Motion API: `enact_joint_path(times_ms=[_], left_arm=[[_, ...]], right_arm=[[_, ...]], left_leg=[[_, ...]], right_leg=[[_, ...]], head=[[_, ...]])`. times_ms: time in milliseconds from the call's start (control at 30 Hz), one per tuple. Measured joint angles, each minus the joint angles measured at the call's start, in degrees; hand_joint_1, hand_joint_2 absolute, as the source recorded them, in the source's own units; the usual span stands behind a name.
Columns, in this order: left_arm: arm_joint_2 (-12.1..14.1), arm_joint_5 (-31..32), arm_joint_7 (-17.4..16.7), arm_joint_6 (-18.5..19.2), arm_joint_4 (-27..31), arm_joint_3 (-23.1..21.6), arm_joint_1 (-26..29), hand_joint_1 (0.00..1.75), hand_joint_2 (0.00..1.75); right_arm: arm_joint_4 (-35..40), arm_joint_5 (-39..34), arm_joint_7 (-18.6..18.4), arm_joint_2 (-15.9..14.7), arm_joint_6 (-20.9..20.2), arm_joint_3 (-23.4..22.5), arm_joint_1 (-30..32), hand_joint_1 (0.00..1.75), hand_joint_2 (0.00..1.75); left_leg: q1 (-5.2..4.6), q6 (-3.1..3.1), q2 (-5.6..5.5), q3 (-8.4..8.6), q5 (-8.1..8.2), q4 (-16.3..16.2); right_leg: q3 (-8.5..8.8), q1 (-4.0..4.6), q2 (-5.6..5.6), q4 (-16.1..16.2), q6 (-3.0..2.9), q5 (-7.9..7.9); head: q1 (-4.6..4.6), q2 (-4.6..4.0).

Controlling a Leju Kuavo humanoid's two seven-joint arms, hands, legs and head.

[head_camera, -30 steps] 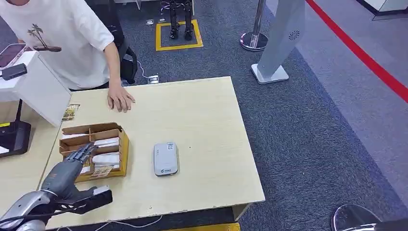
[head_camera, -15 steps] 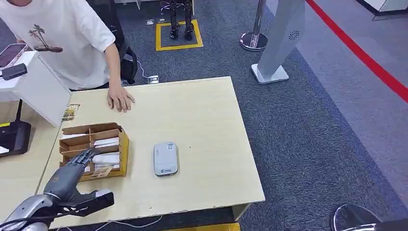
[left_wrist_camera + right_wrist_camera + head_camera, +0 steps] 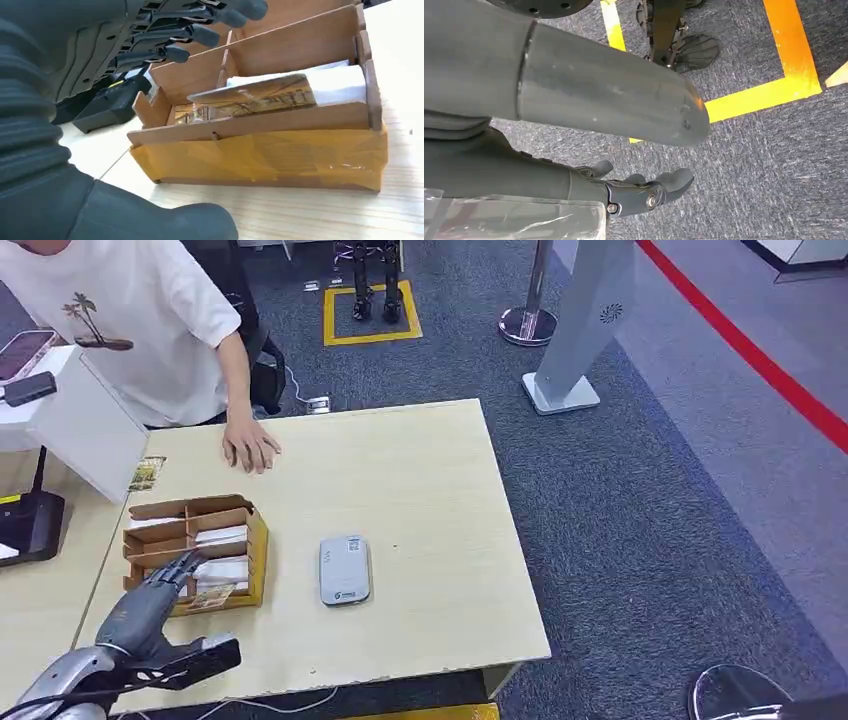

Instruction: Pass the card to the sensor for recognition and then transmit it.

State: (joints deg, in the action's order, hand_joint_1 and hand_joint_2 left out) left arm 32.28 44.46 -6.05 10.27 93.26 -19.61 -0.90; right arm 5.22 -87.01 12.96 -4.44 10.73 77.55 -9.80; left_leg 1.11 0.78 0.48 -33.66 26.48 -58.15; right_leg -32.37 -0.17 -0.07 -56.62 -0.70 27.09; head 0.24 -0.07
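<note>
Grey and empty, my left hand (image 3: 150, 602) hovers with fingers spread at the cardboard box (image 3: 257, 540), where the card (image 3: 255, 95) lies tilted; I fear a clumsy pinch could snag the divider, leaving the sensor (image 3: 344, 569) beyond unserved.

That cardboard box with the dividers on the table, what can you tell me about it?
The cardboard box is a shallow open brown tray, split by cardboard dividers into compartments, its near wall patched with yellow tape. It sits flat on the pale wooden table, left of a small grey device. White cards lie in it, and a patterned card leans in the near compartment. The robot's left hand hovers over its near left corner, fingers spread.
</note>
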Motion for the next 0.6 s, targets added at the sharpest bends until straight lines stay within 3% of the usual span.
enact_joint_path(times_ms=[33,67,600], left_arm=[[-0.11,0.09,0.02,-0.18,0.00,0.00,0.00,0.00,1.75],[-0.24,0.22,0.02,-0.44,0.00,0.00,0.00,1.71,1.75],[-1.64,0.92,0.20,-2.82,0.04,0.02,-0.27,1.75,1.75]], right_arm=[[0.00,0.00,0.00,0.00,0.00,0.02,0.00,0.00,0.00],[0.00,0.00,0.00,0.00,0.00,0.02,0.00,0.00,0.00],[0.02,0.00,0.33,0.00,-0.11,0.02,0.07,0.00,0.00]], left_leg=[[0.00,0.00,0.00,0.00,0.00,0.00],[0.00,0.00,0.00,0.00,0.00,0.00],[0.00,0.00,0.00,0.00,0.00,0.00]], right_leg=[[0.00,0.00,0.00,0.00,0.00,0.00],[0.00,0.00,0.00,0.00,0.00,0.00],[0.01,0.00,0.00,0.00,0.00,0.00]], head=[[0.00,0.00],[0.02,0.00],[0.00,0.00]])
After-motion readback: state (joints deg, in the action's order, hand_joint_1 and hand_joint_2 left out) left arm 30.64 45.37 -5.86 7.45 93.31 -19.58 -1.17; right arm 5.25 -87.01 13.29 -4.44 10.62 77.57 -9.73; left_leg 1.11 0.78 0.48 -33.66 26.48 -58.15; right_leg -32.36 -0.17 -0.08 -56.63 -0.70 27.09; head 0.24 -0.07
